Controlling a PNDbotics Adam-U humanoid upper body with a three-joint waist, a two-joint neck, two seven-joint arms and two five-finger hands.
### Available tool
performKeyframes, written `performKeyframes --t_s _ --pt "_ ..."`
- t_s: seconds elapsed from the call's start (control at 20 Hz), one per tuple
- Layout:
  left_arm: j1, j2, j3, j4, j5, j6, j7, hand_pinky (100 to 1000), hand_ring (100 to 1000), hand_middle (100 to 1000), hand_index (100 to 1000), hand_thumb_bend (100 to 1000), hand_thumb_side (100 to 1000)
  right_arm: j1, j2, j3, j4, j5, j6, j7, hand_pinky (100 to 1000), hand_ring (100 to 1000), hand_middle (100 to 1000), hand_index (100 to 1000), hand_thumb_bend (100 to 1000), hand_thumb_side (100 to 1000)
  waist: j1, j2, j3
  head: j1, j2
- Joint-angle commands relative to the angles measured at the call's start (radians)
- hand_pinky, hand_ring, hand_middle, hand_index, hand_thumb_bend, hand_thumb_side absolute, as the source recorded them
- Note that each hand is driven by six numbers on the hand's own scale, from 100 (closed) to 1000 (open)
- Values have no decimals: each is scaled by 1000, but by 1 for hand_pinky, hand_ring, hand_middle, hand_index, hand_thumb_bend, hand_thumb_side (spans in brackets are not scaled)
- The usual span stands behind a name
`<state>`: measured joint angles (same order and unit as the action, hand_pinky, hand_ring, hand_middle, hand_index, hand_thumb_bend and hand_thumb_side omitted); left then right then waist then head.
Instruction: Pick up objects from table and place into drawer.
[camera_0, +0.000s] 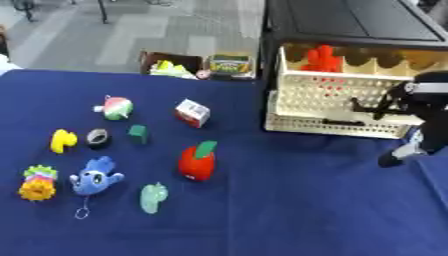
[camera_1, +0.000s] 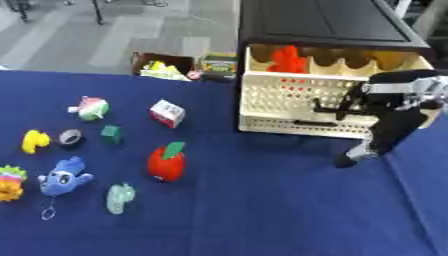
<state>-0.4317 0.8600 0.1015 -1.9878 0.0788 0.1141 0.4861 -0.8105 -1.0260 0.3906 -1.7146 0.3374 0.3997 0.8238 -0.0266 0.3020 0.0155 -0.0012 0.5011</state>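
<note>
On the blue cloth-covered table (camera_0: 289, 210), 9 small things are lying at the 9 o'clock side, well apart from the drawer. From the left: a yellow and green spiky soft toy (camera_0: 38, 184) and a yellow duck-shaped toy (camera_0: 62, 140); then a blue plush whale with a key-ring loop (camera_0: 94, 178), a grey and black roll of tape (camera_0: 98, 138) and a round pink, white and green ball toy (camera_0: 116, 107); then a small dark green block (camera_0: 138, 133), a pale mint figure (camera_0: 154, 197), a white and red carton box (camera_0: 192, 112) and a red plush apple with a green leaf (camera_0: 199, 161).

At 2 o'clock a cream perforated plastic drawer (camera_0: 332, 102) is standing pulled out of a black cabinet (camera_0: 350, 22), with a red toy (camera_0: 321, 59) already sitting inside.

At 3 o'clock the robot's right hand (camera_1: 385, 117) is hanging just beside the drawer front, carrying nothing visible; I cannot tell whether its fingers are curled or straight. The left hand is not showing.

The likely trouble: the hand has yet to reach the crowded cluster, so reaching for the apple could be knocking the carton or mint figure aside, and the soft apple may be slipping or tipping when pinched. On the way back, the forearm could be catching the drawer's front wall.
</note>
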Motion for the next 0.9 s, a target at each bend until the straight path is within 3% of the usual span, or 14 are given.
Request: performKeyframes --t_s 0.05,0.45,0.7,0.9 --pt "-8 27 12 -12 7 -2 4 658 765 740 925 100 982 9 -54 -18 -72 -27 106 83 100 180 100 759 674 333 1 -25 -1 0 4" --pt "-9 26 13 -12 9 -3 5 658 765 740 925 100 981 57 -88 -36 -163 -52 151 83 100 179 100 755 677 330 0 -27 -5 -1 4" --pt "-9 24 13 -12 10 -3 6 658 765 740 926 100 981 70 -99 -73 -211 -33 174 83 100 195 111 881 692 347 1 -30 -9 0 3" --pt "-7 24 15 -12 11 -3 9 658 765 739 926 100 980 89 -112 -119 -263 4 183 83 100 198 116 906 697 367 0 -32 -12 3 4"
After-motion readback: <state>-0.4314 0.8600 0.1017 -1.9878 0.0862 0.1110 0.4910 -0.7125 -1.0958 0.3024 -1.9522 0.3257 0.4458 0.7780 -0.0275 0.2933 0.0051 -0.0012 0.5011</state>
